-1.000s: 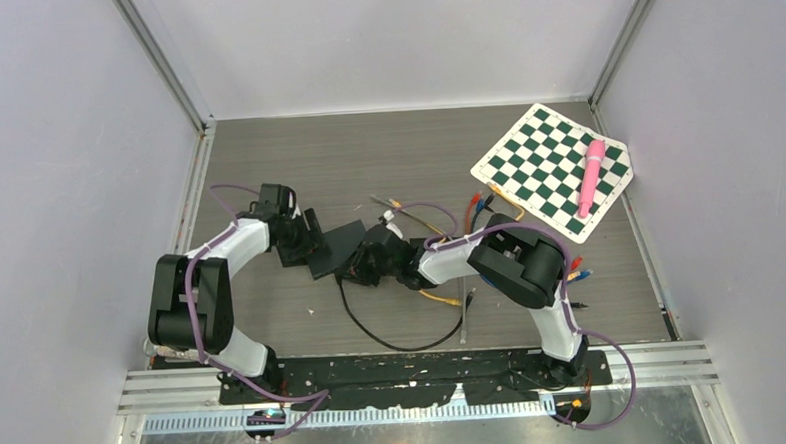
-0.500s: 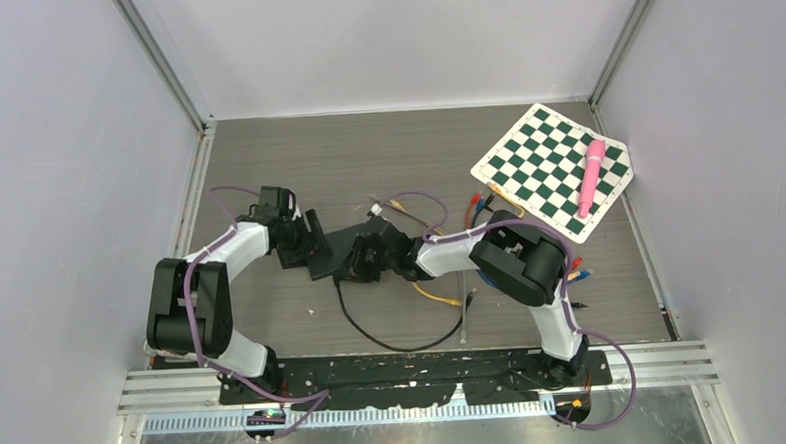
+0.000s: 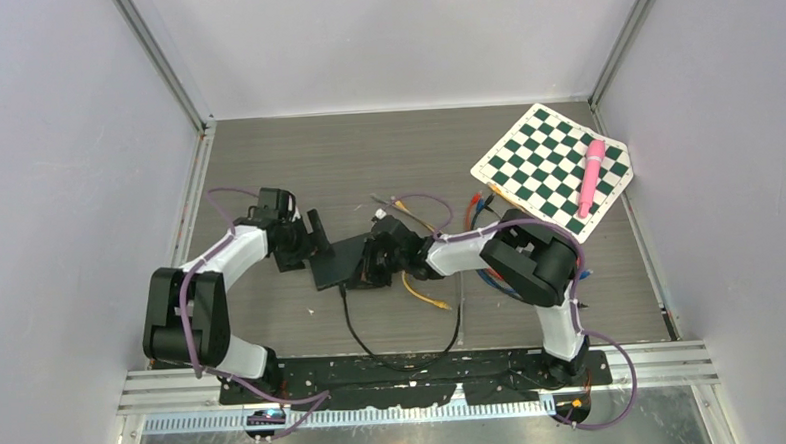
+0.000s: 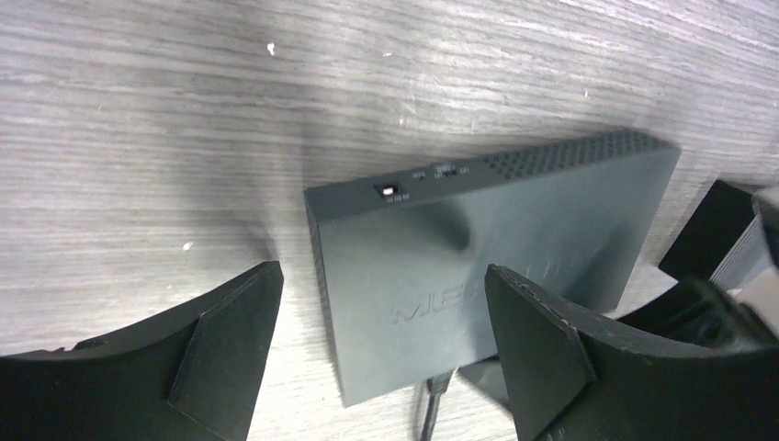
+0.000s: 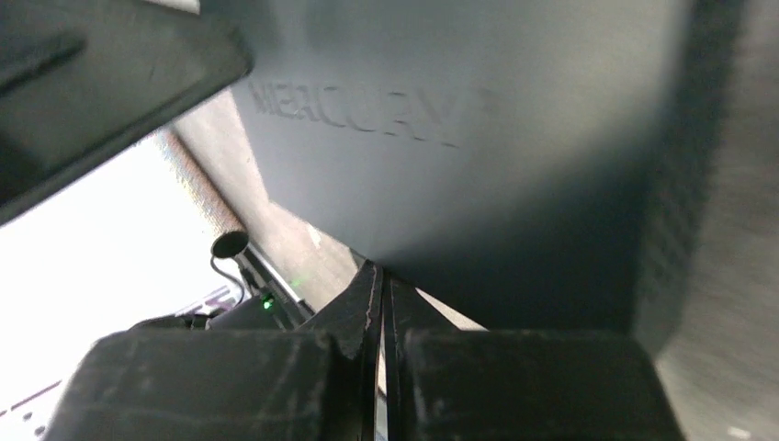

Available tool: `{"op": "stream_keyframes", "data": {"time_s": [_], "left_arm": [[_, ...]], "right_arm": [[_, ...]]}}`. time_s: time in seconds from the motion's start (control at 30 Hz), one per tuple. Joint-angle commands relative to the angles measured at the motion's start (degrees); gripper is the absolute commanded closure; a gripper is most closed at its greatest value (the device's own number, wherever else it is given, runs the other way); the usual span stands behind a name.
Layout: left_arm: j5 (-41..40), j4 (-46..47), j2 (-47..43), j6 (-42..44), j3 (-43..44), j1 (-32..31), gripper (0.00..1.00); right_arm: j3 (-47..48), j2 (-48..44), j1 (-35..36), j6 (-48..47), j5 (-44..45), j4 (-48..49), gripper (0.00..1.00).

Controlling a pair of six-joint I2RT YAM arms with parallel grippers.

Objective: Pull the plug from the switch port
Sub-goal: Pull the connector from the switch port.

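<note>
**Table** (image 3: 366,153): grey wood-grain top, walled on three sides.

**Switch** (image 3: 339,261): flat black box, lying flat near the middle of the table, between the two tools. Embossed lettering on its top face in the left wrist view (image 4: 478,266) and the right wrist view (image 5: 441,138).

**Plug** (image 4: 444,384): seated at the near edge of the switch, on the end of a black cable (image 3: 359,334). Cable looped toward the near side of the table, then off to the right. Port itself too small to make out.

**Left tool** (image 3: 307,243): at the left end of the switch, spread wide (image 4: 383,276), one finger out past the end of the box, the other over its top face. Holding nothing.

**Right tool** (image 3: 378,258): at the right end of the switch, low over it. Closed tip to tip (image 5: 378,280); nothing seen between the fingers. Contact with the switch not clear.

**Chequered board** (image 3: 552,170): green and white, far right corner, turned at an angle.

**Pink marker** (image 3: 591,178): lying on the board.

**Yellow cable** (image 3: 424,295): loose on the table, just right of the switch.

**Coloured leads** (image 3: 478,203): small bunch between the board and the right arm.
</note>
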Motion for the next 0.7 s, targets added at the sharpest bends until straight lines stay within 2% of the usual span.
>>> {"op": "stream_keyframes", "data": {"time_s": [0.0, 0.17, 0.2, 0.23, 0.3, 0.4, 0.5, 0.57, 0.67], "left_arm": [[-0.66, -2.51, -4.08, 1.89, -0.10, -0.19, 0.15], [0.02, -2.68, -6.67, 4.24, -1.55, -1.44, 0.14], [0.31, -3.67, -8.32, 6.53, -0.93, -3.87, 0.13], [-0.23, -4.44, -8.71, 7.09, -0.27, -5.04, 0.12], [-2.34, -5.81, -9.43, 8.35, 0.91, -7.66, 0.11], [-5.23, -6.96, -9.81, 11.35, 1.73, -10.81, 0.11], [-7.90, -9.02, -8.91, 14.59, 3.45, -12.62, 0.12], [-14.73, -12.84, -8.55, 16.51, 6.04, -14.22, 0.14], [-20.55, -14.38, -9.40, 20.59, 9.27, -15.33, 0.10]], "right_arm": [[0.71, -2.94, -5.09, -7.34, 5.48, -10.90, 0.95], [10.48, 1.45, -9.29, -20.82, 4.46, -22.11, 0.95], [13.12, 2.14, -10.06, -26.45, 3.72, -25.75, 0.95], [12.65, 1.53, -10.20, -28.69, 3.10, -25.14, 0.95], [11.65, 0.26, -10.45, -30.00, 0.81, -24.46, 0.92], [8.80, -1.93, -10.46, -28.72, -5.57, -19.42, 0.77], [8.34, -3.16, -10.28, -27.08, -9.90, -17.37, 0.69], [8.64, -3.26, -10.21, -26.42, -10.88, -17.10, 0.64], [7.64, -3.43, -10.18, -24.31, -11.51, -14.76, 0.57]]}}
